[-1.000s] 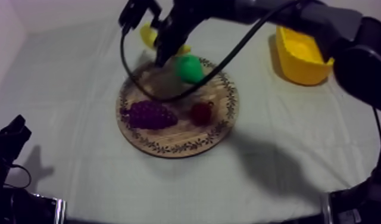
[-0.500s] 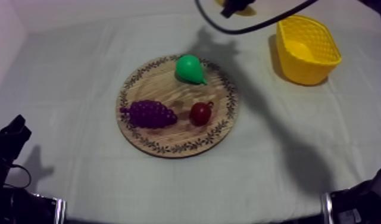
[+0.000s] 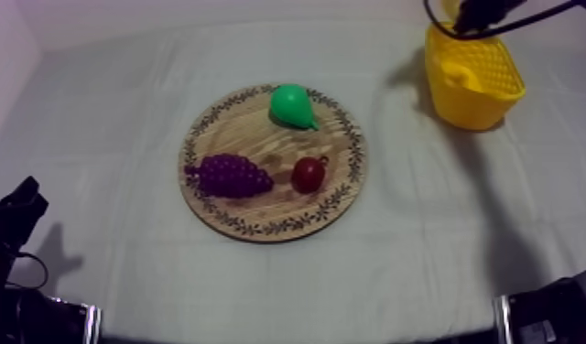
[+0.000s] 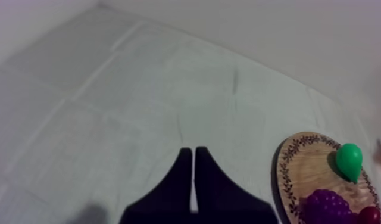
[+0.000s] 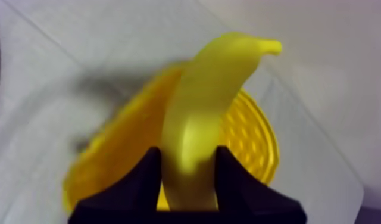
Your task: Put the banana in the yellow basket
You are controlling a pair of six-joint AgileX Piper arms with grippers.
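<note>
**Cloth-covered bench — banana held over the basket**

Grey-white cloth covers the bench, lightly creased, with pale walls close behind and plenty of bare cloth around the things. The board (image 3: 251,128) lies mid-bench, with the pear (image 3: 292,105) at 12 o'clock, the grapes (image 3: 231,174) at 9 and the small red fruit (image 3: 308,173) at 4. The basket (image 3: 480,101) stands at 2 o'clock from the board, well apart.

The right tool (image 5: 188,156) grips the banana (image 5: 196,119) near its lower end, one finger on each side, stem tip up. The fruit hangs over the basket's mouth, off the board. The left tool (image 4: 194,173) is closed on nothing, fingers together, over bare cloth at 8 o'clock from the board.

The banana looks light, stiff and smooth — probably slippery plastic. Its curve suggests a hold across the thick middle is safest, since a grip near one end may let it pivot. It seems sturdy enough for a short drop.
</note>
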